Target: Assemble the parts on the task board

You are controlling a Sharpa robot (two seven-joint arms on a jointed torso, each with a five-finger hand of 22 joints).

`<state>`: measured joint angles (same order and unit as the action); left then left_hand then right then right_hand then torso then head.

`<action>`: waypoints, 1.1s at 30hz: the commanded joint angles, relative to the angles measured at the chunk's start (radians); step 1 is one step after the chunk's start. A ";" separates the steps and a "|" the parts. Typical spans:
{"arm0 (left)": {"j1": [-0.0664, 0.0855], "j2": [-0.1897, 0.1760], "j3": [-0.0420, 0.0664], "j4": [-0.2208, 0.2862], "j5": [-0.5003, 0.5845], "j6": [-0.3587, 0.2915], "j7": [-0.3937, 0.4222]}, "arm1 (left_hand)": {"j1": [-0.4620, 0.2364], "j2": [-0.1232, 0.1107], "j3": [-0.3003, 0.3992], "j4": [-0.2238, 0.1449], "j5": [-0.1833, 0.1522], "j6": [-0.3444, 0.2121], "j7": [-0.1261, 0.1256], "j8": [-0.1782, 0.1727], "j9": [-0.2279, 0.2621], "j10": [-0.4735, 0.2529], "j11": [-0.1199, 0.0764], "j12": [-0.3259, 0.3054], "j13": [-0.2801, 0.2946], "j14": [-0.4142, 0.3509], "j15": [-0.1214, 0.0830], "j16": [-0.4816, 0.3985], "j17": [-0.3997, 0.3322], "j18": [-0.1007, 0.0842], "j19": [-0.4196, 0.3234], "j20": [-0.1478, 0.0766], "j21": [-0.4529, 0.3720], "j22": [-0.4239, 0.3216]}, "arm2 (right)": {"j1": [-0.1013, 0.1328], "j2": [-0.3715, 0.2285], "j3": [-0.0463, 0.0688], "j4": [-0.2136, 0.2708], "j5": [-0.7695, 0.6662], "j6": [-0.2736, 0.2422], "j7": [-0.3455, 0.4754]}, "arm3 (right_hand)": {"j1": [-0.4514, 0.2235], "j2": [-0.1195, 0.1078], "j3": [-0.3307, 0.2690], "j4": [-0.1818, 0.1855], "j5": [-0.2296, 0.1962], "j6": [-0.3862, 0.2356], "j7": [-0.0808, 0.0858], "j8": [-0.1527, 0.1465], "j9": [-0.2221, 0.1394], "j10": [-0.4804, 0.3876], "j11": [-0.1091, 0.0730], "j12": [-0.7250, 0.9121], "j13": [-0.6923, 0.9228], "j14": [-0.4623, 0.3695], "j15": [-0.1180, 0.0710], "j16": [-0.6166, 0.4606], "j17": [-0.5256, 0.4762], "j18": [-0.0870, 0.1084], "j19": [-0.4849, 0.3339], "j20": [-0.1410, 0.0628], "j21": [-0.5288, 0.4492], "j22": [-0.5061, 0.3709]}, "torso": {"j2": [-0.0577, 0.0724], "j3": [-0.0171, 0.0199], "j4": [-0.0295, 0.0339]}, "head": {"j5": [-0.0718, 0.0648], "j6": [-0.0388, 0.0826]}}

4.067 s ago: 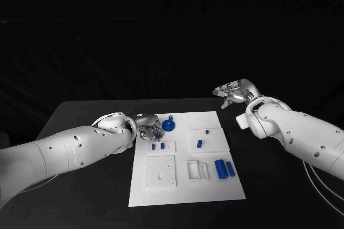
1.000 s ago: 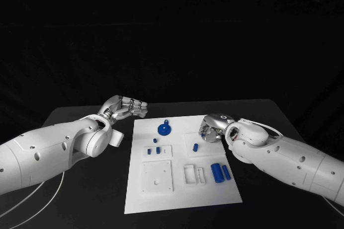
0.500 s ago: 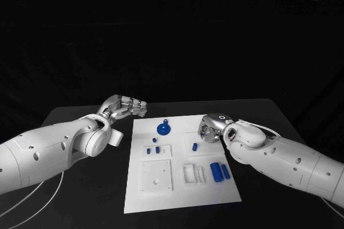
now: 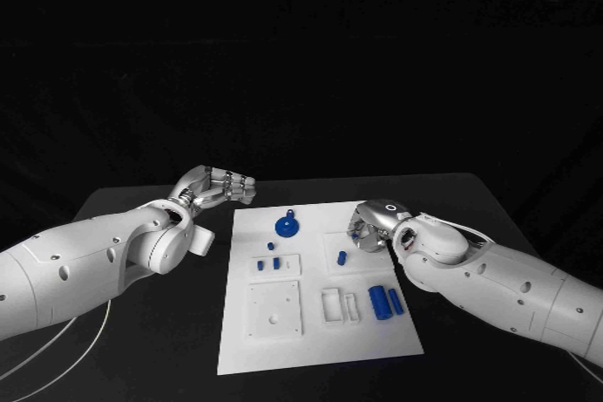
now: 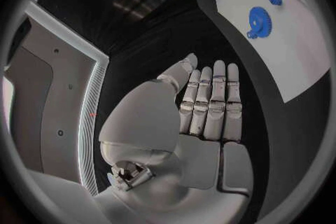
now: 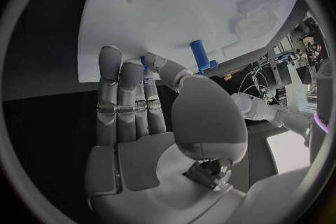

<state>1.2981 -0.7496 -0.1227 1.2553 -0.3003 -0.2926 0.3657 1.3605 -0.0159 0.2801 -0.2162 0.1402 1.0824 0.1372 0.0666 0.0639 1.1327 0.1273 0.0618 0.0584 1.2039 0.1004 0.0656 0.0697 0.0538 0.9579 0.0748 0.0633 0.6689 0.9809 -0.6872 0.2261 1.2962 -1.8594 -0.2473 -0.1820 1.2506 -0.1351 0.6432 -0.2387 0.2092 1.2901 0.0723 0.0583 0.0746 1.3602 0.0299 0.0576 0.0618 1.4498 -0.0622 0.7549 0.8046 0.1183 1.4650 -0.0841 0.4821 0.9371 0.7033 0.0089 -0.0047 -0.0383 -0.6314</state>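
Black tabletop (image 4: 151,367) carries the white board (image 4: 377,350). A small blue peg (image 6: 145,61) is pinched by the right robot hand (image 4: 369,227); a slow, upright insertion is advised. Left robot hand (image 4: 220,187) is curled, empty.

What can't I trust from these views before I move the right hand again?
- Right hand contact: in the head view its wrist hides the fingertips; the right wrist view shows a small blue peg at the fingers, too covered to tell if it is held.
- White sockets on the task board: head view, too small to read their shapes.
- Blue gear: left wrist view, too small to tell its seating.
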 commanded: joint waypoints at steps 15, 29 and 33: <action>0.005 0.013 0.003 -0.034 0.017 -0.006 0.017 | -0.007 -0.001 -0.012 0.009 0.000 -0.006 -0.001 -0.002 0.001 -0.010 -0.001 -0.001 -0.001 -0.008 0.002 -0.004 0.002 0.009 0.018 0.008 0.005 -0.074 | 0.001 -0.036 0.084 0.068 0.136 -0.012 0.038 | 0.008 0.000 0.000 0.008 0.006 0.004 0.000 0.007 0.001 0.011 -0.009 0.003 0.002 -0.001 -0.007 0.005 -0.015 0.014 0.002 -0.008 -0.011 0.031 | -0.003 -0.0015 -0.0015 | 0.003 0.008; 0.003 0.065 0.002 -0.103 0.026 -0.032 0.011 | -0.006 0.001 -0.013 0.014 -0.001 -0.005 -0.001 -0.002 0.001 -0.010 -0.001 -0.001 -0.001 -0.009 0.002 -0.004 0.002 0.008 0.025 0.007 0.007 -0.107 | -0.027 -0.027 0.093 0.210 0.157 -0.033 0.068 | 0.009 0.001 -0.003 0.007 0.007 0.002 0.001 0.006 0.001 0.009 -0.009 0.003 0.002 -0.001 -0.007 0.007 -0.018 0.019 0.005 -0.007 -0.017 0.041 | -0.025 -0.0082 0.0004 | 0.056 0.014; 0.000 0.087 0.002 -0.129 0.039 -0.035 0.011 | -0.005 0.002 -0.014 0.017 -0.002 -0.004 -0.001 -0.002 0.001 -0.010 -0.001 -0.001 -0.001 -0.009 0.002 -0.004 0.002 0.008 0.026 0.007 0.007 -0.115 | -0.041 -0.013 0.087 0.240 0.133 -0.024 0.066 | 0.009 0.003 -0.004 0.007 0.005 0.002 0.001 0.006 0.001 0.008 -0.008 0.003 0.002 -0.002 -0.006 0.007 -0.020 0.018 0.006 -0.006 -0.021 0.045 | -0.033 -0.0119 0.0011 | 0.075 0.008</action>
<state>1.2986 -0.6688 -0.1219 1.1318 -0.2819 -0.3130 0.3670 1.3605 -0.0159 0.2668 -0.2029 0.1402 1.0824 0.1372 0.0666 0.0638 1.1292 0.1238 0.0618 0.0585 1.2004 0.1038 0.0656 0.0706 0.0538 0.9783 0.0831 0.0671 0.5572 0.9440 -0.7032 0.3145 1.5280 -1.7065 -0.2734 -0.1318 1.2535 -0.1345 0.6442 -0.2318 0.2136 1.2896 0.0725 0.0613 0.0745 1.3635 0.0259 0.0577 0.0628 1.4500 -0.0619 0.7559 0.7851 0.1201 1.4649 -0.0836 0.4646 0.9806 0.6786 0.0005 -0.0039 0.0243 -0.6192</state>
